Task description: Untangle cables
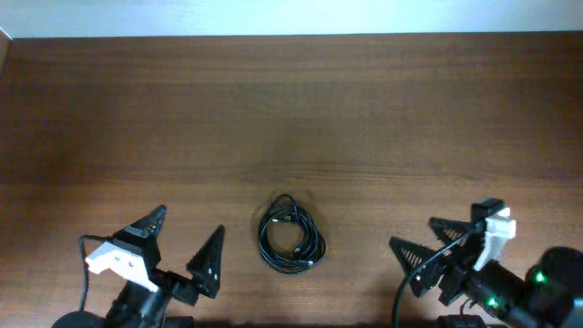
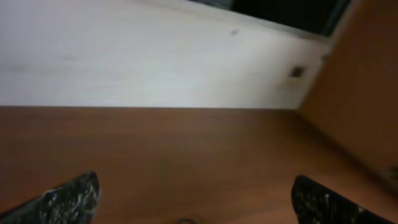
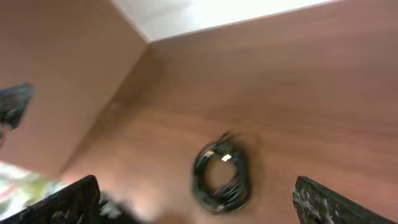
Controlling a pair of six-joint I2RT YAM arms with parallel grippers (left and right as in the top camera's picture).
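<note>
Closest to the lenses are my own fingertips [image 3: 68, 202], a dark pad in each bottom corner of both wrist views with wood between them. So my left gripper [image 1: 182, 239] and my right gripper [image 1: 426, 239] both stand spread wide and hold nothing. The cables [image 1: 314, 246] lie as one tight coil on the table [image 1: 291, 109], low in the overhead view, between the two grippers and touching neither. The coil is a slightly stretched ring whose longer axis runs away from me, towards the far edge, with pale plug ends tucked among its loops. It sits to the right of my left gripper and to the left of my right one. The left gripper looks a little nearer, though its camera aims past the coil and shows almost none of it. The right wrist camera has the coil squarely between its fingers, ahead and below. I judge the right arm better aimed for a first pinch and the left better placed to hold the far side.
</note>
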